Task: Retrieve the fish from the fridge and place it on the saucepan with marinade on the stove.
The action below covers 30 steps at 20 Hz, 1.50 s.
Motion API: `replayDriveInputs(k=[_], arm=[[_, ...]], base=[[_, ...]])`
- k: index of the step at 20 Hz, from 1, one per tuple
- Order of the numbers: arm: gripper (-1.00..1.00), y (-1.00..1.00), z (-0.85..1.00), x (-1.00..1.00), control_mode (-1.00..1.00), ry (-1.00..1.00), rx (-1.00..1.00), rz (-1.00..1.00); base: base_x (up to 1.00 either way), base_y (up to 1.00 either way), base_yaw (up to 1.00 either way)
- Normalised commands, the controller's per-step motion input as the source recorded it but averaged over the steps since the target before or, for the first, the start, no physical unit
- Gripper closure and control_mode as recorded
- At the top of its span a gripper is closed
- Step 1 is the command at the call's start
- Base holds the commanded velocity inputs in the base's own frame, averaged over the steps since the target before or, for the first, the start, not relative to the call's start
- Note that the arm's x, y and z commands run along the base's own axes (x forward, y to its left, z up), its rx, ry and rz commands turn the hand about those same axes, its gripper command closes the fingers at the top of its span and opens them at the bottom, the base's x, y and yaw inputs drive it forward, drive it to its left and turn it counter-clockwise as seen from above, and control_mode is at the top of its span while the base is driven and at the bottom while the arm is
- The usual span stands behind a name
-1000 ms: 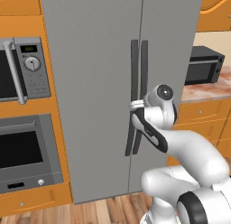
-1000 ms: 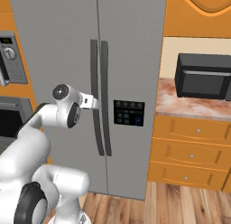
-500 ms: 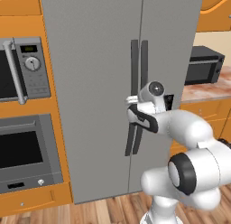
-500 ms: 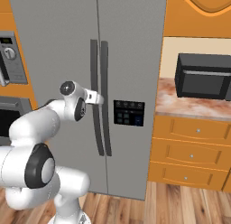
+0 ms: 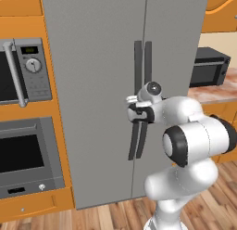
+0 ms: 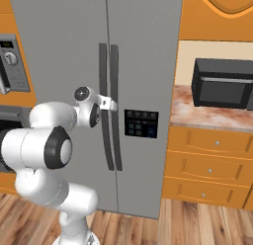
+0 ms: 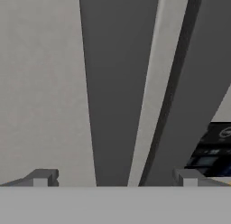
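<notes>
Orange kitchen cabinets all round, wood floor below; fridge (image 5: 102,85) dead ahead, tall grey steel, both doors closed, two long dark handles side by side at the middle seam; left handle (image 5: 137,62) and right handle (image 6: 115,91) running down past the hand; black dispenser panel (image 6: 141,123) on the right door, just right of the handles.

Gripper (image 7: 113,175) up close against the doors at mid height, fingers parted wide, nothing clamped; left handle's dark bar standing between the two fingertips (image 7: 43,177) in the hand view, pale door steel on either side, right handle slanting away past the right tip; contact with the bar not clear enough to call.

White arm folded in front of the fridge, elbow low, hand level with the middle of the handles.

Built-in microwave (image 5: 23,71) and oven (image 5: 28,155) set in the cabinet to the left; black microwave (image 6: 222,83) on the stone bench (image 6: 197,115) to the right, drawers beneath.
</notes>
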Motion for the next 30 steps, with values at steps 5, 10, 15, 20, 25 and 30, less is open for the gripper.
replayDriveInputs(k=[5,10,15,20,25,30], arm=[[-1.0,0.0,-0.28,0.6,-1.0,0.02,0.0,0.0],[-1.0,0.0,-0.32,0.73,-1.0,0.0,0.0,0.0],[-1.0,0.05,-0.36,0.46,-1.0,0.0,0.0,0.0],[-1.0,0.08,-0.24,0.0,-1.0,0.01,-0.06,0.0],[-1.0,0.23,-0.53,-0.03,-1.0,-0.05,-0.05,0.01],[-1.0,0.01,-0.51,0.01,-1.0,-0.31,-0.02,0.01]], base=[[0.0,0.0,0.0],[0.0,0.0,0.0],[0.0,0.0,0.0],[0.0,0.0,0.0],[0.0,0.0,0.0],[0.0,0.0,0.0]])
